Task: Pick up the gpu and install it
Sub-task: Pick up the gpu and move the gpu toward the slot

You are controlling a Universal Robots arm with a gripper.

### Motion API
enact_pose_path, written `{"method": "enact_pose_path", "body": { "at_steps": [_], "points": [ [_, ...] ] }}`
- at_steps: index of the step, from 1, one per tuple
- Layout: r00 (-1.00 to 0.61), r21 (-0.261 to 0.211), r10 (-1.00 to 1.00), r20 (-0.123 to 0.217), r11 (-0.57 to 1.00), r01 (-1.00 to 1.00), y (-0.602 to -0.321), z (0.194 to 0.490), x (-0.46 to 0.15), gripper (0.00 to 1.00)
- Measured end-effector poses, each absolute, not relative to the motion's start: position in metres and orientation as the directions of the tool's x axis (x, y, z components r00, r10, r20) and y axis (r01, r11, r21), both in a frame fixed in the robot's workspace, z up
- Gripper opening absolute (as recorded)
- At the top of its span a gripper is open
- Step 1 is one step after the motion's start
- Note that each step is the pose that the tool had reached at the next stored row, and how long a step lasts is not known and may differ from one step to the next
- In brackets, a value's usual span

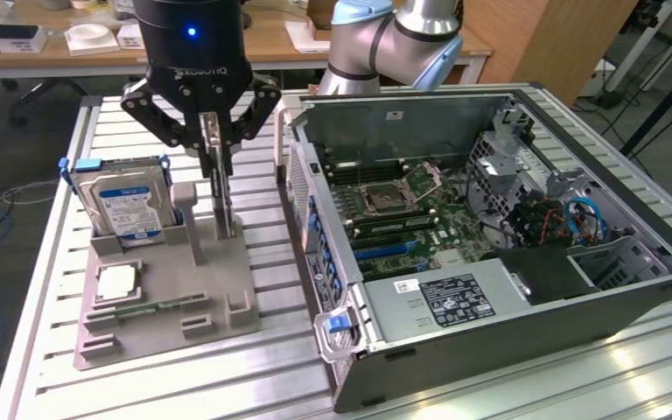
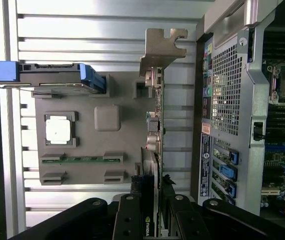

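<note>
Over grey stand [image 1: 158,329], exterior view's left of computer case [image 1: 465,352]: claw [image 1: 220,144] nearly closed, clamping upright graphics card [image 1: 221,201]; card's lower edge indistinct.

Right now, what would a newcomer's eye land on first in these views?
The black gripper, closed on the upright gpu in the gray holder on the exterior view's left. To its right, the open computer case lies with its motherboard exposed. A blue-labelled hard drive stands in the holder too, at the gpu's left in that view.
</note>
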State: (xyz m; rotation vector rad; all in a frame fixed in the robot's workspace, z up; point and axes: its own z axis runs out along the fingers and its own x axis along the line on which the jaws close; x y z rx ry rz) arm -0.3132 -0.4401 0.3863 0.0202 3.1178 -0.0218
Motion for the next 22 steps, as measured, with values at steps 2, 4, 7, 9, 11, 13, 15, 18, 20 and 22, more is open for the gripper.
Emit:
{"method": "enact_pose_path", "body": {
  "at_steps": [2,4,7,9,11,13,15,18,20,22],
  "points": [
    [-1.0,-0.014,0.013,-0.024,1.0,0.013,-0.44,0.386,-0.313,0.26],
    [-1.0,-0.014,0.013,-0.024,1.0,0.013,-0.44,0.386,-0.313,0.26],
    [-1.0,-0.014,0.013,-0.024,1.0,0.013,-0.44,0.386,-0.313,0.26],
    [-1.0,-0.014,0.013,-0.024,1.0,0.013,-0.44,0.387,-0.313,0.26],
    [-1.0,-0.014,0.013,-0.024,1.0,0.013,-0.44,0.389,-0.313,0.26],
    [-1.0,-0.014,0.013,-0.024,1.0,0.013,-0.44,0.392,-0.313,0.26],
    [-1.0,-0.014,0.013,-0.024,1.0,0.013,-0.44,0.397,-0.313,0.26],
    [-1.0,-0.014,0.013,-0.024,1.0,0.013,-0.44,0.404,-0.313,0.26],
    [-1.0,-0.014,0.013,-0.024,1.0,0.013,-0.44,0.409,-0.313,0.26],
    [-1.0,-0.014,0.013,-0.024,1.0,0.013,-0.44,0.41,-0.313,0.26]
  ]
}}
